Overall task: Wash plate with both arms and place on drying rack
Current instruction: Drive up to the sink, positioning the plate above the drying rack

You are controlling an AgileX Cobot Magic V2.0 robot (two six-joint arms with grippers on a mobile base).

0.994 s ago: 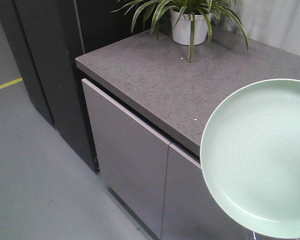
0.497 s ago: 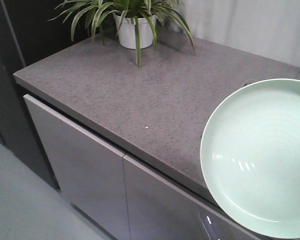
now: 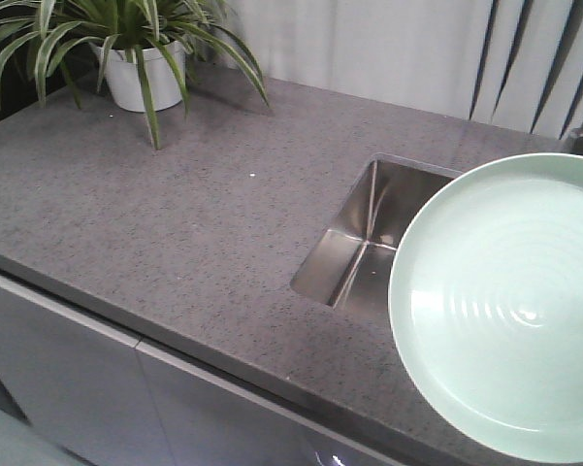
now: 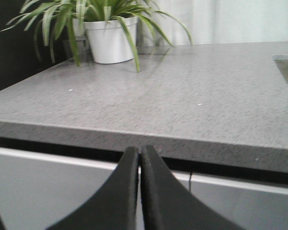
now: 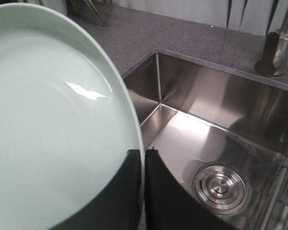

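Clamping plate (image 5: 52, 120) rim: right jaws; steel sink (image 5: 206, 96) beyond.

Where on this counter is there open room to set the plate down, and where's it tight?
The widest bare stretch is the countertop between the potted plant and the sink, down to the front edge. The sink floor around the drain is also bare. It is tight at the plant's drooping leaves and by the faucet.

Grey speckled stone worktop (image 3: 175, 223); steel sink (image 3: 369, 243) recessed at 3 o'clock. Striped plant in white pot (image 3: 141, 73) at 11 o'clock. Pale curtain (image 3: 369, 49) behind, 12 o'clock. Grey cabinet doors (image 3: 58, 388) below, 7 o'clock.
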